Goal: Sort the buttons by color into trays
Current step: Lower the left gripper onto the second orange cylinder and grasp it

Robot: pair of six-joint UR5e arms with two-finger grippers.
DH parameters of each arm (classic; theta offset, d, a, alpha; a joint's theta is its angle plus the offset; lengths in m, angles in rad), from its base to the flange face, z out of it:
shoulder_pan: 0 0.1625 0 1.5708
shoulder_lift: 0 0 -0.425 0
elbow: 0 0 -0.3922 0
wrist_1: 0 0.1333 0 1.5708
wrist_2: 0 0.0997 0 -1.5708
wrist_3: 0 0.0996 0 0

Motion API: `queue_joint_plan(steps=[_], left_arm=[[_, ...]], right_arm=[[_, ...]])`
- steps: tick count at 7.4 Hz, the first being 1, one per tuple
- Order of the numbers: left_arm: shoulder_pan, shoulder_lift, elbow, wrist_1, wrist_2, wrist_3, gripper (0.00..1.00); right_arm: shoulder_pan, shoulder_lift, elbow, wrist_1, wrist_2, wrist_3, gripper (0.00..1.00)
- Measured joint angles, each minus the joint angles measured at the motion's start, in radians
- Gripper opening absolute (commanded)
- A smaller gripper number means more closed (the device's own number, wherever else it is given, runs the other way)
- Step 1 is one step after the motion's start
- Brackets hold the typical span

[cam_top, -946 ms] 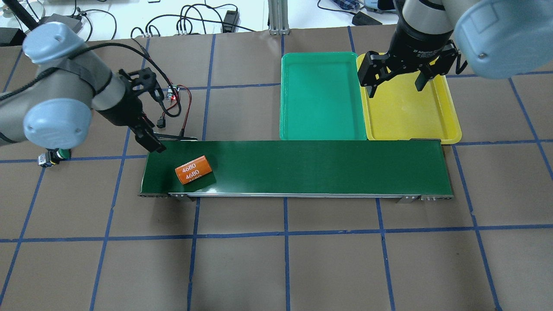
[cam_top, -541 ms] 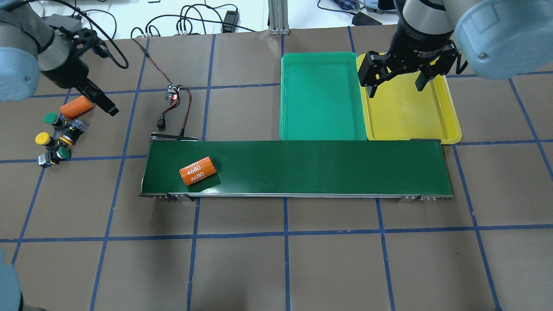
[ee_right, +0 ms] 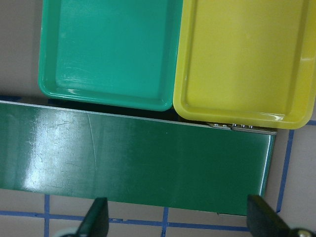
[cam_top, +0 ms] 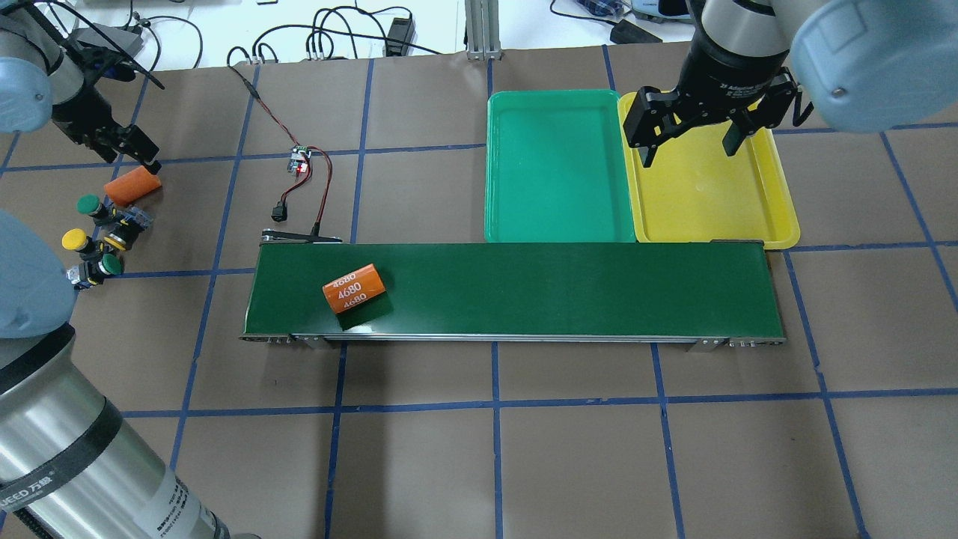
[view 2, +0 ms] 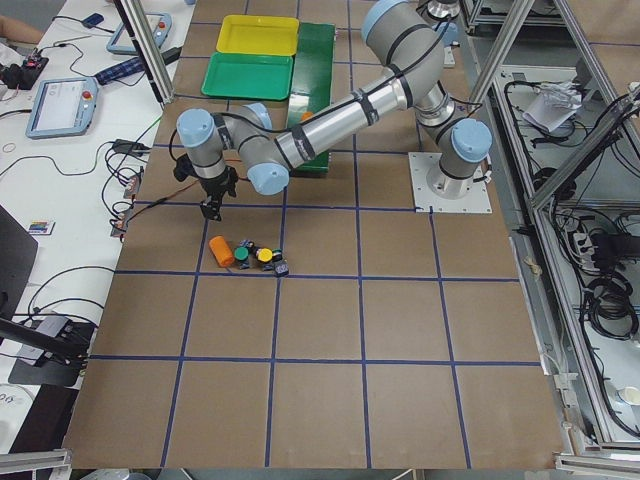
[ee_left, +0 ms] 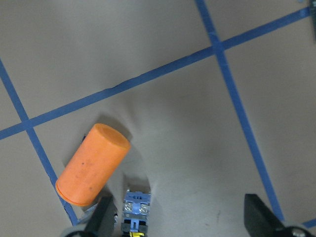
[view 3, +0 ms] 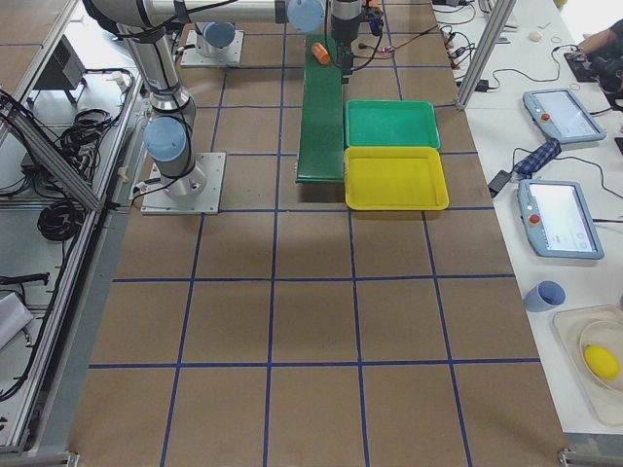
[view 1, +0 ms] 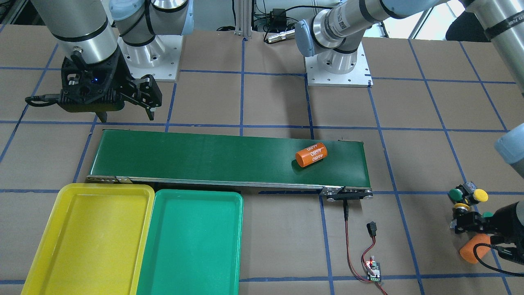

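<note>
Buttons (cam_top: pixel 96 238), all four, sit in a tight cluster on the table (cam_top: pixel 524 449) at the robot's far left. They are well apart from the green tray (cam_top: pixel 554 172) and the yellow tray (cam_top: pixel 703 202), and none has reached either one.

The left end effector (cam_top: pixel 133 156) is by far the nearer. It hovers just beyond the cluster, fingers spread wide and holding nothing. From it the buttons lie back toward the robot's side, with a plain orange cylinder (cam_top: pixel 132 186) between.

In the left wrist view the cylinder fills the lower left. One button's grey-blue body (ee_left: pixel 136 207) peeks in at the bottom edge, just beside the cylinder's near end. It sits close to one finger (ee_left: pixel 103 219) rather than centred in the gap. The body seems to run crosswise to the closing line, though too little shows to be sure.

I judge the next move to be a short pull toward the robot with a small sideways shift, keeping off the cylinder.

The right end effector (cam_top: pixel 688 150) hangs spread apart over the yellow tray, past a conveyor belt (cam_top: pixel 561 292) carrying a "4680" cylinder (cam_top: pixel 353 287).
</note>
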Motion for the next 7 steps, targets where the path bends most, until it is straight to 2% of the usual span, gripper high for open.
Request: queue_joint_plan(steps=[3, 6, 7], left_arm=[[0.020, -0.079, 0.042, 0.021, -0.002, -0.003, 0.99], [0.040, -0.117, 0.059, 0.064, -0.001, 0.020, 0.95], [0.043, -0.125, 0.054, 0.068, 0.001, 0.044, 0.75]], right_arm=[[0.003, 0.013, -0.002, 0.010, -0.003, 0.002, 1.00], [0.007, 0.037, -0.003, 0.095, -0.007, 0.007, 1.00], [0.009, 0.049, 0.003, 0.095, -0.004, 0.007, 0.93]])
